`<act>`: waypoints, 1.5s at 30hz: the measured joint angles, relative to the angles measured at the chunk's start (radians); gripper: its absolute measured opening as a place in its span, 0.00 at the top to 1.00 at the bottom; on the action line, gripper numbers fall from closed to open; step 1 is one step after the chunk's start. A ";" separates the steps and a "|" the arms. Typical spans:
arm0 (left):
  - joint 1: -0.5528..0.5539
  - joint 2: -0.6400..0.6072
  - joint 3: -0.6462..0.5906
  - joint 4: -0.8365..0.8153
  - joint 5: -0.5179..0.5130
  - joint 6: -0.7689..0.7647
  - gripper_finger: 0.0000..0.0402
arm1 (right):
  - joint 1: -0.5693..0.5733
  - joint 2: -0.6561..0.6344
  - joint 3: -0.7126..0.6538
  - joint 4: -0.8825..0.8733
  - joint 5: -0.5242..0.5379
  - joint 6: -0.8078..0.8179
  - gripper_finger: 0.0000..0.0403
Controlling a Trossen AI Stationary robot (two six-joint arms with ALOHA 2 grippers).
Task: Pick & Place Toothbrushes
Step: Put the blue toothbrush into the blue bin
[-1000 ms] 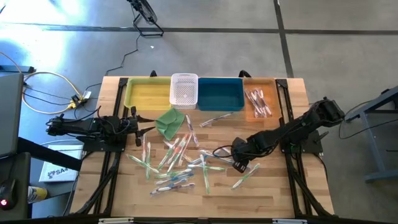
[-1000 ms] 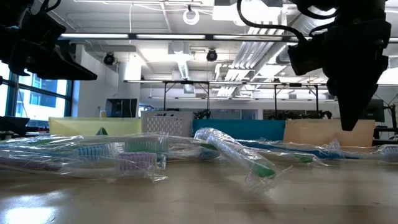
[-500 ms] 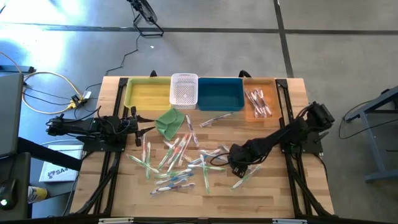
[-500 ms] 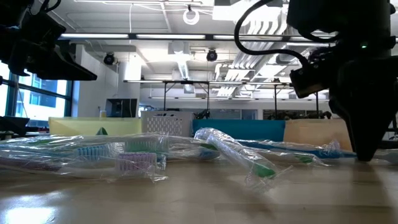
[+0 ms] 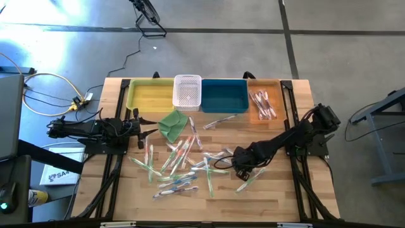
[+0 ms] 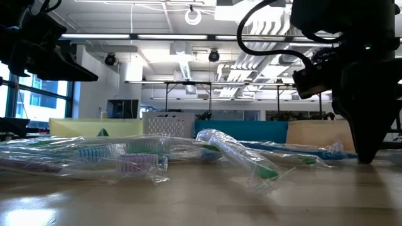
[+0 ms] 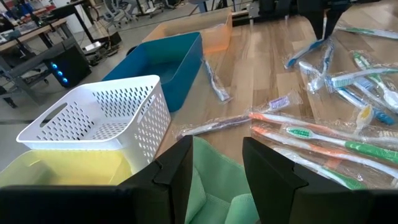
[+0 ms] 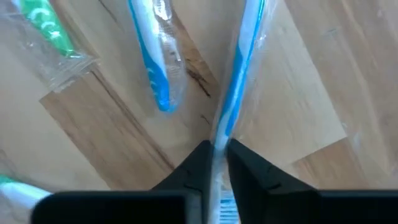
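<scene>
The wooden worktop (image 5: 272, 190) is carrying four bins along its far edge: a yellow bin (image 5: 150, 95), a white perforated basket (image 5: 187, 92), a blue bin (image 5: 224, 95) and an orange bin (image 5: 262, 104) that is already holding a few wrapped toothbrushes. The right arm is reaching in low over the middle of the worktop, and its right hand (image 5: 241, 168) is pressing down at the right edge of the scattered toothbrushes (image 5: 180, 166), its fingers (image 8: 196, 163) pinching in on a blue-and-white toothbrush (image 8: 239, 87) in a clear wrapper that is lying flat on the wood. The left arm is waiting near the left edge, its left hand (image 5: 144, 126) sitting partly open and gripping nothing, just beside the folded green cloth (image 5: 173, 123).
</scene>
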 joint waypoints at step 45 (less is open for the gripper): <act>0.000 0.000 -0.001 0.004 0.000 -0.001 0.66 | -0.219 -0.381 0.139 -0.181 0.289 -0.346 0.99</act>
